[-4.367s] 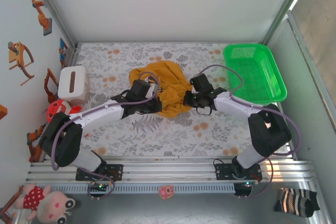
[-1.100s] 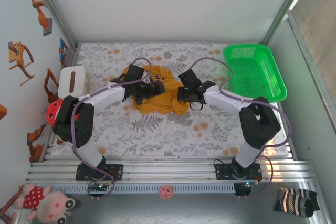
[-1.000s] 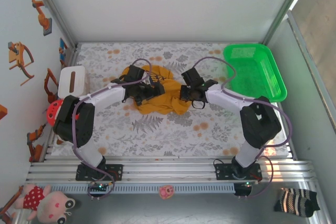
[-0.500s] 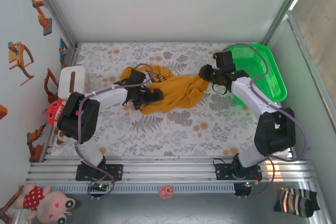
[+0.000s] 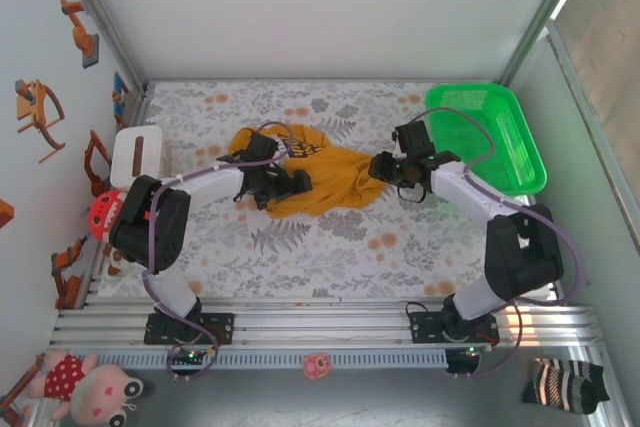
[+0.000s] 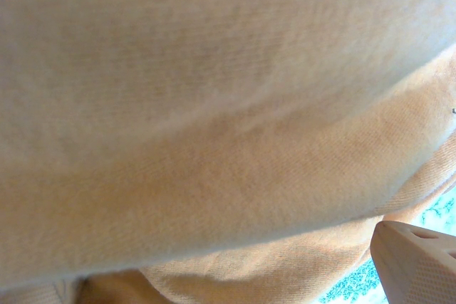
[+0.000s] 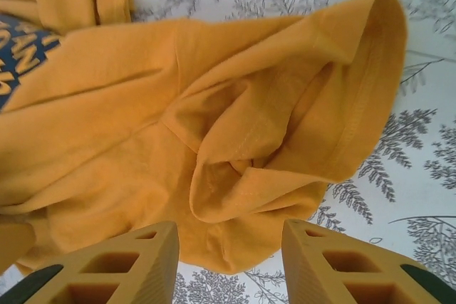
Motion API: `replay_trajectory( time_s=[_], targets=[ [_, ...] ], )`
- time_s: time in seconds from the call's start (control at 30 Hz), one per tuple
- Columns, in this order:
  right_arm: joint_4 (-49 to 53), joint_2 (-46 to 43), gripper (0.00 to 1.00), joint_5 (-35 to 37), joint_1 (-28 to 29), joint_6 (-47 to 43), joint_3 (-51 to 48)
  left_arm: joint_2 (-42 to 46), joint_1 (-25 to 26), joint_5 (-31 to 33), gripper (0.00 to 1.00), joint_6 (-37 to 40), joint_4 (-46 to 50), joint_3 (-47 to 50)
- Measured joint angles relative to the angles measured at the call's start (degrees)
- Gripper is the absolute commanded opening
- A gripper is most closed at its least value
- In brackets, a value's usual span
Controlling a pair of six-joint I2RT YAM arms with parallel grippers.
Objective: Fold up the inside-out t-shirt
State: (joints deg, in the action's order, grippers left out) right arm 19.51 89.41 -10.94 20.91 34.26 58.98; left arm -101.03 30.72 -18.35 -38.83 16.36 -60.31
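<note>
The t-shirt [image 5: 330,179] lies stretched left-to-right across mid-frame, its right end just left of the parted, empty right hand [image 5: 381,169].

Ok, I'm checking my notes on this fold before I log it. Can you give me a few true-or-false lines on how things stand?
1. The shirt lies in the basket. False: it lies on the table, to the left of the basket.
2. The right pincer is open, with nothing between its fingers. True.
3. Dark lettering shows on part of the shirt. True.
4. The shirt is folded flat. False: it is bunched and creased, not folded.
</note>
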Motion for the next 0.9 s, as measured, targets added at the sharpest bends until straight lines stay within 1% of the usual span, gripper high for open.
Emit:
replay_trajectory(
  time_s=[0.23,0.33,0.37,0.4,0.43,0.5,0.53,0.7,0.77,0.9],
  targets=[
    [-0.3,9.7,0.40,1.6,0.1,0.0,2.7,0.0,0.0,0.3,0.99,0.2,0.1,0.0],
    [-0.6,11.5,0.36,2.2,0.1,0.4,3.6,-0.1,0.0,0.4,0.99,0.1,0.1,0.0],
    [-0.6,11.8,0.33,2.4,0.1,0.6,3.8,-0.2,0.0,0.4,0.99,0.2,0.1,0.0],
    [-0.7,12.0,0.27,2.6,0.1,0.8,3.8,-0.2,0.0,0.4,0.99,0.2,0.1,0.0],
    [-0.9,12.2,0.20,2.6,0.1,1.0,4.0,-0.2,0.0,0.4,0.99,0.2,0.1,0.0],
    [-1.0,12.7,0.01,2.6,0.1,1.5,4.3,-0.3,0.0,0.4,0.99,0.1,0.0,0.0],
    [-1.0,12.8,0.00,2.6,0.2,1.7,4.3,-0.4,0.0,0.4,0.99,0.2,0.0,0.0],
    [-1.0,11.4,0.00,2.9,0.1,2.3,3.3,-0.5,0.0,0.4,0.99,0.1,0.0,0.0],
    [-0.9,8.9,0.00,3.2,0.1,2.4,1.8,-0.5,0.0,0.4,0.99,0.1,-0.1,0.0],
    [-0.5,0.9,0.00,4.6,0.1,2.6,-1.9,-0.6,0.0,0.4,0.99,0.1,-0.1,0.0]
  ],
)
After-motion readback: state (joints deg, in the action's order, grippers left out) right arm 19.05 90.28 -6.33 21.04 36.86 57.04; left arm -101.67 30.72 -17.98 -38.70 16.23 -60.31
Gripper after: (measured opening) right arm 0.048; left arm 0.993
